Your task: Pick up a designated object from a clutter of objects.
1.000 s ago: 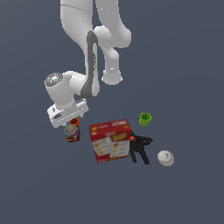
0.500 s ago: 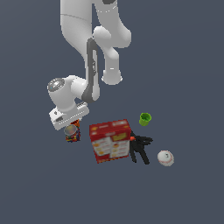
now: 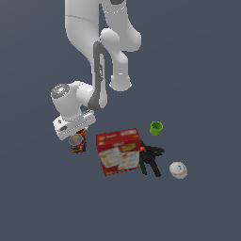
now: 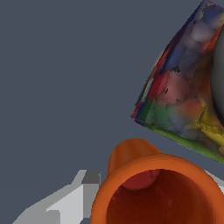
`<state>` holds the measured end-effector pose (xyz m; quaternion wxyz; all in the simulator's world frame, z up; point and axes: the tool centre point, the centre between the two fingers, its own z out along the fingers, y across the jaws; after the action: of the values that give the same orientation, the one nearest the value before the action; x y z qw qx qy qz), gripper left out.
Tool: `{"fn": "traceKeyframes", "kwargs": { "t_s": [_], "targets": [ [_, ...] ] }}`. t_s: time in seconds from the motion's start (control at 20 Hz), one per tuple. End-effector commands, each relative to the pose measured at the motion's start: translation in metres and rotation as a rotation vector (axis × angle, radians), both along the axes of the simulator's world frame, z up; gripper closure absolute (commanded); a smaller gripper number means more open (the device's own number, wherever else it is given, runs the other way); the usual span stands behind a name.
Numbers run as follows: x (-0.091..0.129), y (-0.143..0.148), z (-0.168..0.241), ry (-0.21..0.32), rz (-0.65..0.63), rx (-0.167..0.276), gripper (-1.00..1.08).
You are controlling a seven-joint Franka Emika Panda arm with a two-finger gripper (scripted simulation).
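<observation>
The orange cup is in the lower right of the wrist view, its mouth toward the camera, with one pale finger of the gripper just beside its rim and the can close behind it. In the exterior view the cup is partly hidden under the wrist, beside the can. Compared with a second ago, the arm sits lower over that spot. I cannot tell whether the gripper has clenched; the grasp looks imminent.
</observation>
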<state>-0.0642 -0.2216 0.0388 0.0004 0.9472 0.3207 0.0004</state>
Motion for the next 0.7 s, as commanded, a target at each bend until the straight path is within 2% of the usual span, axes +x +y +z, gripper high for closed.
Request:
{"fn": "traceKeyframes", "kwargs": {
  "t_s": [0.0,0.3,0.65],
  "targets": [
    [0.0,0.001,0.001,0.0,0.0,0.0,1.08],
    [0.006,0.009,0.017,0.0,0.0,0.0,1.08],
    [0.02,0.032,0.06,0.0,0.0,0.0,1.08]
  ]
}}
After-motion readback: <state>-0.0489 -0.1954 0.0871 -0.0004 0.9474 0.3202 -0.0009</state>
